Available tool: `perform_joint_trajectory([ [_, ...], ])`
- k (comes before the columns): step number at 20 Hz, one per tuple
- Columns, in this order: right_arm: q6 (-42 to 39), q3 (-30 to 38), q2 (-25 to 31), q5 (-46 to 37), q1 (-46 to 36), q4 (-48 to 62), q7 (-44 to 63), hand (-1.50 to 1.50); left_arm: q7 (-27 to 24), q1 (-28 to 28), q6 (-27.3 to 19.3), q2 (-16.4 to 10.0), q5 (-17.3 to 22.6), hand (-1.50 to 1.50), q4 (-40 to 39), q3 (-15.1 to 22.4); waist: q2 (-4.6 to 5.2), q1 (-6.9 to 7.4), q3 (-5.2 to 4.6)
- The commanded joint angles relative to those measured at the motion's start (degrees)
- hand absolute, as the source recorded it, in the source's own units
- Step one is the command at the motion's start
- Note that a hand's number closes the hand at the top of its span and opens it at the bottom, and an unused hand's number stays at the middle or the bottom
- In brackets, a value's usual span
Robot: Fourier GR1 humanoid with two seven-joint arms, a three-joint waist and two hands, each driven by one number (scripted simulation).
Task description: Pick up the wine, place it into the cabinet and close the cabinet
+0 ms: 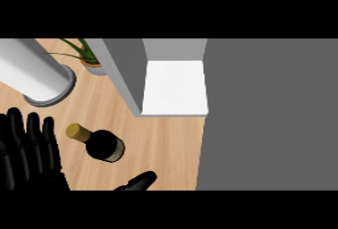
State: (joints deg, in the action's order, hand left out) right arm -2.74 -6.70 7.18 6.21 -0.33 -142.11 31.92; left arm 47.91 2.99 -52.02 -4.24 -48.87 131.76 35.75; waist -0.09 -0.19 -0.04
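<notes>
The cabinet's white shelf (pixel 175 87) opens toward the counter (pixel 165 143), with bare wood between it and the wine bottle (pixel 104 144). A grey side panel (pixel 125 74) bounds the opening at left, and a large grey panel (pixel 271 116) bounds it at right. A white cylinder (pixel 36 74) and a potted plant (pixel 92 62) stand farther left.

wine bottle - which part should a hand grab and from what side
Probably the wide dark body of the wine bottle, below the narrow gold cap. It seems to stand upright on the counter, so a sideways wrap suits it. Come from its lower left with the left hand, which is close there.
</notes>
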Motion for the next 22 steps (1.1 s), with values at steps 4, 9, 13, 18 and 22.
perform_joint_trajectory([
  [4,0.2,0.94,-0.14,2.56,0.96,-6.44,2.74,-1.5,-4.79,-5.02,-5.19,-5.08,14.61,-1.5,1.56,-2.42,0.05,-0.16,-0.07],
  [9,-1.23,3.35,1.23,6.58,1.35,-7.86,4.13,-1.5,-13.22,-7.03,-7.54,-8.72,25.41,-1.5,-2.23,-3.86,0.08,-0.45,-0.09],
  [13,-0.57,0.56,-0.65,3.34,1.48,-7.02,4.0,-1.5,-22.0,-7.57,-7.85,-8.6,34.66,-1.5,-6.07,-5.32,0.06,-0.4,-0.11],
  [18,0.48,1.35,-0.76,2.92,-1.23,-6.43,5.29,-1.5,-36.73,-11.56,-6.07,-6.67,46.02,-1.5,-10.2,-7.49,0.03,-0.01,-0.2],
  [22,-0.43,-0.71,-1.11,1.83,1.66,-7.91,5.33,-1.5,-44.82,-16.73,-1.37,-7.04,51.41,-1.5,-11.67,-11.44,-0.07,0.2,-0.1],
])
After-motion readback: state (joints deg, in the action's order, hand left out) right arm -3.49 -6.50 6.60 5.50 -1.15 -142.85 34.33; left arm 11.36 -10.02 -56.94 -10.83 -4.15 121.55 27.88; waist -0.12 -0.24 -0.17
